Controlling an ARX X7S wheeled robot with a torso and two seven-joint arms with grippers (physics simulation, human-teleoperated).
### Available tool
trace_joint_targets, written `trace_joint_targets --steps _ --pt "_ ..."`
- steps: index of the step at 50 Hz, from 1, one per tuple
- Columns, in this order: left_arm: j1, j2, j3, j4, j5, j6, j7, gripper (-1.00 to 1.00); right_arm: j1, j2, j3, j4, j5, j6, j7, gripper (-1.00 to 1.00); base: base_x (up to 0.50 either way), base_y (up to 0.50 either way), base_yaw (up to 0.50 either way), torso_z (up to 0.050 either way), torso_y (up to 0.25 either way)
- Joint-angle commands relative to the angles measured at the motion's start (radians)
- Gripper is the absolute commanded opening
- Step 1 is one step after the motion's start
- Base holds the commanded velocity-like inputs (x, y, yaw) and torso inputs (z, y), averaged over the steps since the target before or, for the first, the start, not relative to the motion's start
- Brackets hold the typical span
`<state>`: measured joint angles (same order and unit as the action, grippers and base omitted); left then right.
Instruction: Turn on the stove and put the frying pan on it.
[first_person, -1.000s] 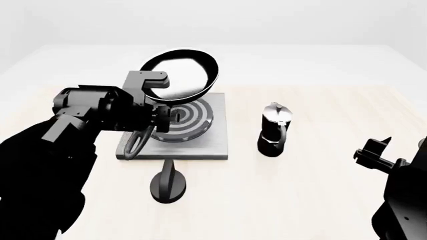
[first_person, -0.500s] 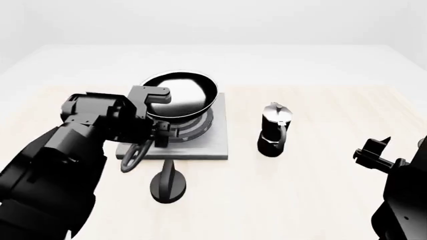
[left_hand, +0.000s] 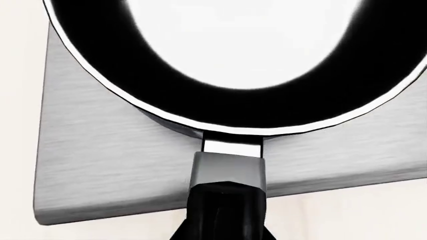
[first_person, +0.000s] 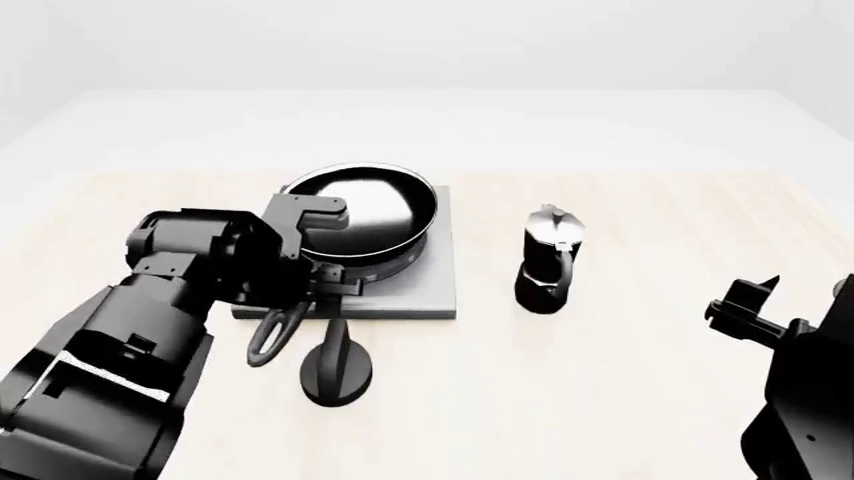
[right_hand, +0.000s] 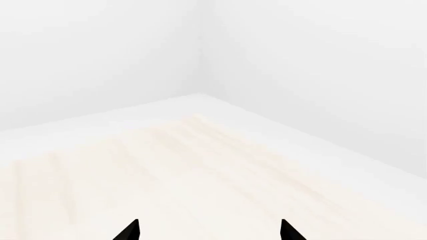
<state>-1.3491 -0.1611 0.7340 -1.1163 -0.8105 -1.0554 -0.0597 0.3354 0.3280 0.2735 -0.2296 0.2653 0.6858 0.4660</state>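
The frying pan (first_person: 360, 205), black with a pale shiny inside, rests level on the stove (first_person: 434, 290), covering its burner. Its long black handle (first_person: 271, 335) sticks out over the slab's near left corner. My left gripper (first_person: 315, 281) is shut on the handle close to the pan. In the left wrist view the pan (left_hand: 240, 50) fills the frame over the grey slab (left_hand: 100, 150), with the handle (left_hand: 227, 205) running back between my jaws. The black knob (first_person: 338, 365) stands in front of the slab. My right gripper (first_person: 747, 300) is open and empty, its tips (right_hand: 208, 232) spread over bare table.
A tall black moka pot (first_person: 550, 258) with a silver lid stands right of the stove. The pale wooden table (first_person: 641, 400) stretches between the pot and my right arm. White walls meet in a corner in the right wrist view.
The pan came down from a raised, tilted pose above the burner and now lies flat on it. My left arm lowered with it. The right arm has not moved.
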Motion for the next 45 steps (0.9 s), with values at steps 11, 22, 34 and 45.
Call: trace_joint_targets --steps 11,22,34,45 --pt "-0.037 0.019 -0.024 -0.038 0.028 0.023 0.036 1.0 0.005 0.004 -0.007 0.003 0.003 0.0 0.003 1.0 0.0 0.0 0.0 0.0 0.0" --pt "-0.136 0.071 0.042 -0.191 0.122 0.073 0.221 1.0 0.004 0.005 -0.009 0.007 0.005 -0.005 0.004 1.0 0.0 0.0 0.0 0.0 0.0" --pt "-0.306 -0.111 -0.067 0.355 0.013 -0.413 0.163 1.0 0.015 0.002 -0.028 0.01 0.003 -0.001 0.007 1.0 0.0 0.0 0.0 0.0 0.0" --pt "-0.469 -0.319 -0.098 0.574 -0.692 -0.504 -0.249 1.0 0.023 0.01 -0.036 -0.03 0.01 0.037 0.013 1.0 0.0 0.0 0.0 0.0 0.0"
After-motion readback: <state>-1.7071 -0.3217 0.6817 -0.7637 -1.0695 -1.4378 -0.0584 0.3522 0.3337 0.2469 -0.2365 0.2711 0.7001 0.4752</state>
